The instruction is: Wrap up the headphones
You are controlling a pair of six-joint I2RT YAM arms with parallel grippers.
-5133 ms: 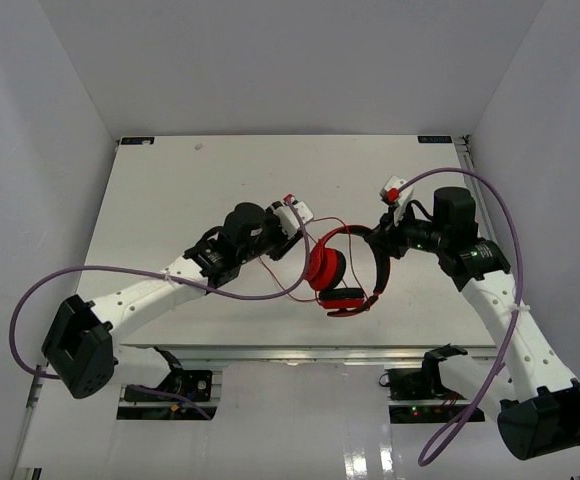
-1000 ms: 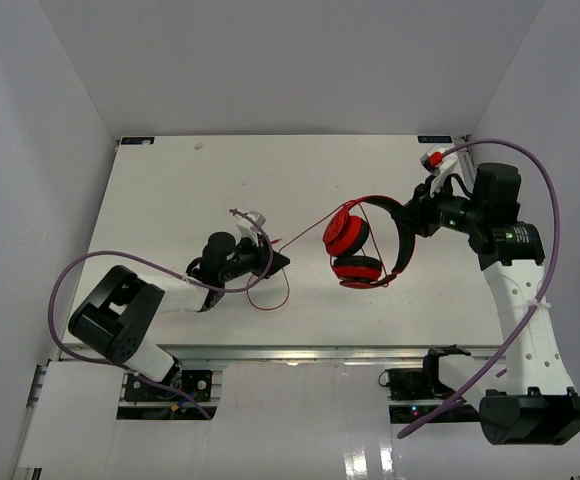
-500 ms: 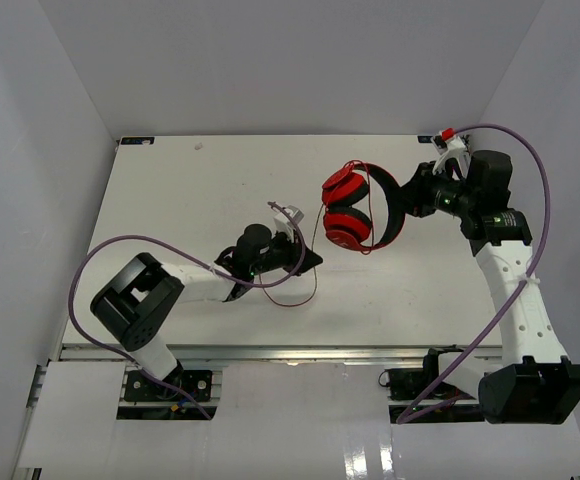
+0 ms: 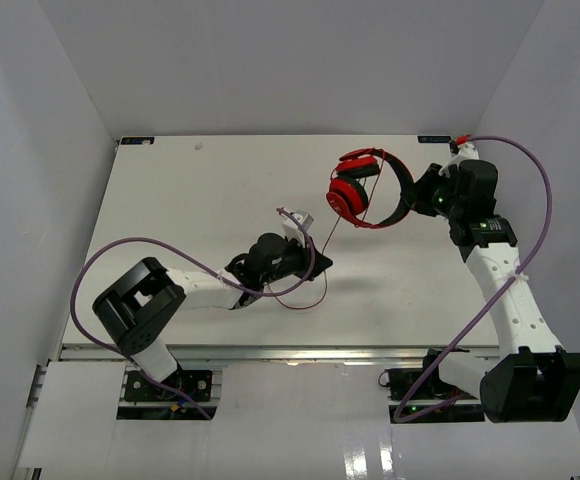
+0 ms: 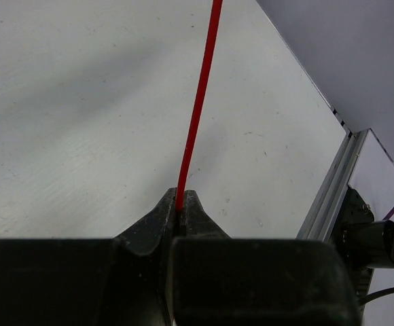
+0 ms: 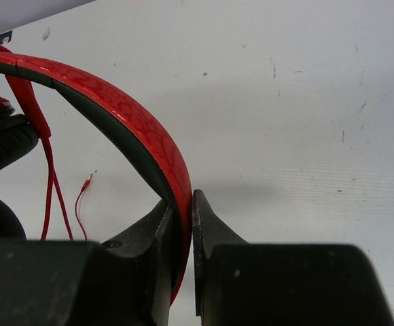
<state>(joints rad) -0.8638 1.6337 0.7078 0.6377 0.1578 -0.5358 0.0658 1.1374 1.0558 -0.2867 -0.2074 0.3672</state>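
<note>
1. Right gripper (image 6: 183, 204) is clamped on the headphones (image 4: 368, 188) band (image 6: 136, 129), holding them off the table (image 4: 180, 200), far right.
2. Band looks stiff and glossy, so it could slip; cups (image 4: 348, 195) may swing.
3. Cord (image 5: 198, 102) is thin and limp, runs straight to left gripper (image 5: 181, 204), which is closed on it near centre.
4. Light load: hold the band, wind the cord by pinch.

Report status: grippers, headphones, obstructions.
Left gripper shut on thin red cord. Right gripper shut on band of red over-ear headphones. No obstruction seen.
</note>
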